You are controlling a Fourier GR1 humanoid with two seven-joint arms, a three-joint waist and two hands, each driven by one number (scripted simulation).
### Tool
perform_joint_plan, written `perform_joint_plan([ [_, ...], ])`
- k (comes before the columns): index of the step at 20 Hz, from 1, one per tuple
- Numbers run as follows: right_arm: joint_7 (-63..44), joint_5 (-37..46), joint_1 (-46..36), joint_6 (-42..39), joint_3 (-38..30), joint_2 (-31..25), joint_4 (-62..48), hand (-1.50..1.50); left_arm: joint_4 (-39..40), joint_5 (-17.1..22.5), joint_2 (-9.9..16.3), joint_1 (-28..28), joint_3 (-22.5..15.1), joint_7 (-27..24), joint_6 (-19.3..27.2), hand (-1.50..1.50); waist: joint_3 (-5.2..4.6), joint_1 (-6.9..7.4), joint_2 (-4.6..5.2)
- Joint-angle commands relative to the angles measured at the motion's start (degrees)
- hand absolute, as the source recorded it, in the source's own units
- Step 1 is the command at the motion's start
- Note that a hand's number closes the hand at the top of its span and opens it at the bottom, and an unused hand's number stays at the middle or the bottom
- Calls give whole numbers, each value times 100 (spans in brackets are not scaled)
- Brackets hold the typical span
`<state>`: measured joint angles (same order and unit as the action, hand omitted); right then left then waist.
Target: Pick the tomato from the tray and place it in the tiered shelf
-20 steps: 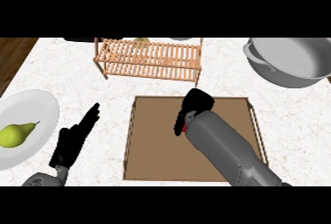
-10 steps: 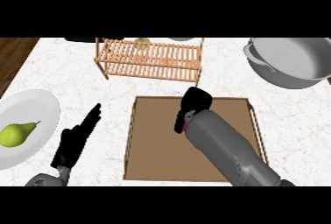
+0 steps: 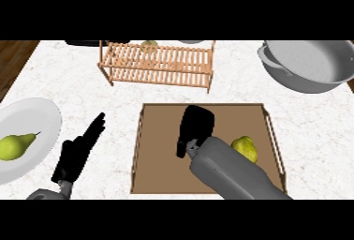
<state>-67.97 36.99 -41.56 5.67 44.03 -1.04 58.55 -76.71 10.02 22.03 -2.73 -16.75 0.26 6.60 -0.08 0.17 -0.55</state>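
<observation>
I see one tray: right hand over it, open, empty; one yellowish fruit beside my forearm; left hand open.

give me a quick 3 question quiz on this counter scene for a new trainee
1. True or false: the right hand is over the brown tray.
2. Which item lies on the white plate? A) a lemon B) a green pear C) a tomato
3. Fill in: the wooden tiered shelf stands on the ____ side of the tray from the robot.

Key
1. True. Its dark palm hangs above the tray's middle, and a yellow-green fruit lies in the tray to the right of the forearm.
2. B. The green pear lies on the plate at the view's left, beside the open left hand.
3. Far. The grey pot sits to the shelf's right.
</observation>
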Motion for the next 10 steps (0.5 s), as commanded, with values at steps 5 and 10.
perform_joint_plan([
  [5,-1715,914,316,-3,125,99,1787,150,-107,-50,-136,147,11,107,66,0,4,-144,-33],
  [10,-1722,1894,43,-632,-237,-42,2282,150,-128,-115,-98,173,41,112,101,0,0,-239,-73],
])
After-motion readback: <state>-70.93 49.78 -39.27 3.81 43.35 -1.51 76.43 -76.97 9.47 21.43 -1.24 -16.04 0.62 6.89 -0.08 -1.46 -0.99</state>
